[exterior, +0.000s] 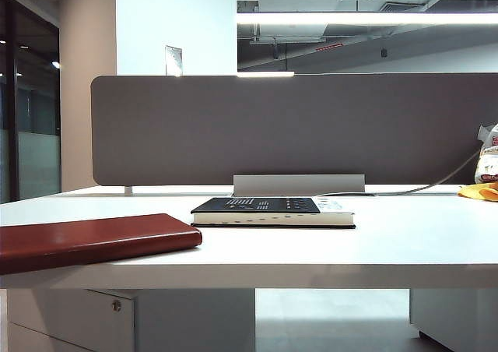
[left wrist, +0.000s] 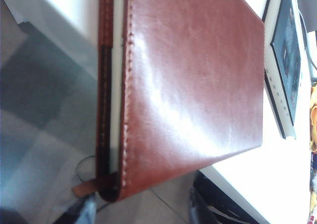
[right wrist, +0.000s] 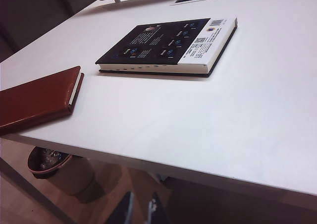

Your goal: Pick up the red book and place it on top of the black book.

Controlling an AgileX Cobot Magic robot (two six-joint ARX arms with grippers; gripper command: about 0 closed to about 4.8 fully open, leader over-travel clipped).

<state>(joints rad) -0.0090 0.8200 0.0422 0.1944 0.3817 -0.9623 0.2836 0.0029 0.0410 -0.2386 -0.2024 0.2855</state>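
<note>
Left end effector (left wrist: 141, 209), fingers spread wide, approaches the thin maroon leather-covered red book (left wrist: 193, 80) overhanging the white tabletop (exterior: 350, 247); the grasp comes next, while the right end effector (right wrist: 141, 209) hangs above the tabletop, shut and empty, the black white-marked book (exterior: 268, 210) awaiting.

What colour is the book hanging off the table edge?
Dark red, like shiny leather; the left wrist view shows it best.

Office workspace: white desk (exterior: 389, 243) backed by grey fabric divider panel (exterior: 311, 126), drawer pedestal with lock (exterior: 78, 317) beneath, exposed ceiling ducts, strip light (exterior: 366, 17), waste bin (right wrist: 59, 167)
</note>
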